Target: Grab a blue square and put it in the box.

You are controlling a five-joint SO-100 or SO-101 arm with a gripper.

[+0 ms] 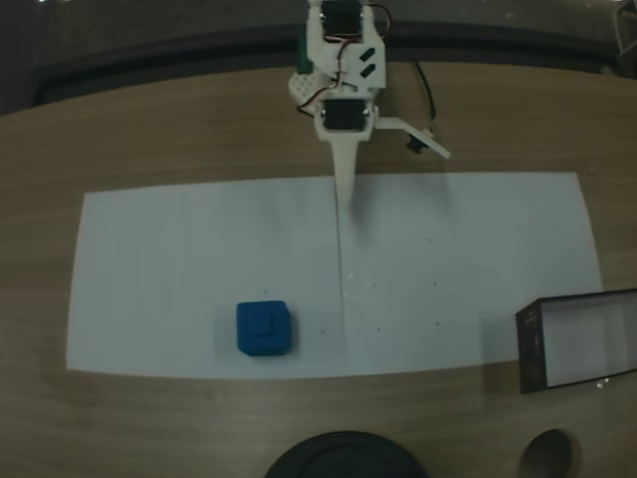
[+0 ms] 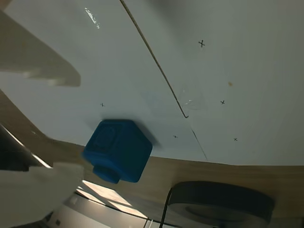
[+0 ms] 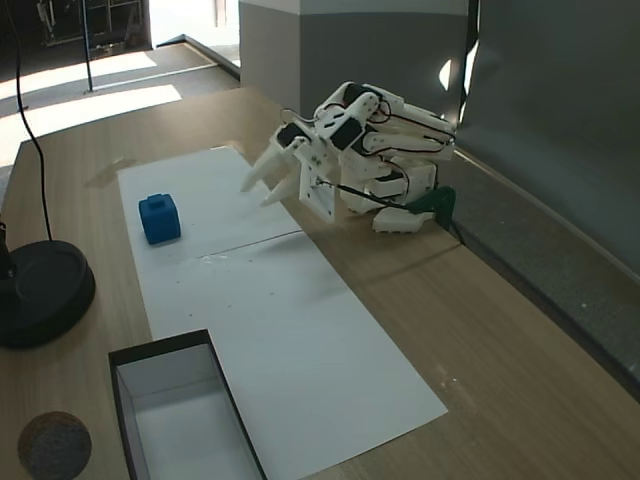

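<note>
Gripper [image 3: 258, 190] apparently open, empty | blue square [image 1: 265, 328] on paper, well apart

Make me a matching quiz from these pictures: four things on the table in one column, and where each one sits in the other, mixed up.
1. cube
2. box
3. black disc
4. gripper

A. on bare wood at the table edge
B. above the paper, jaws empty
C. on the white paper
D. partly on the paper's end, empty

Pairs: 1-C, 2-D, 3-A, 4-B
</note>
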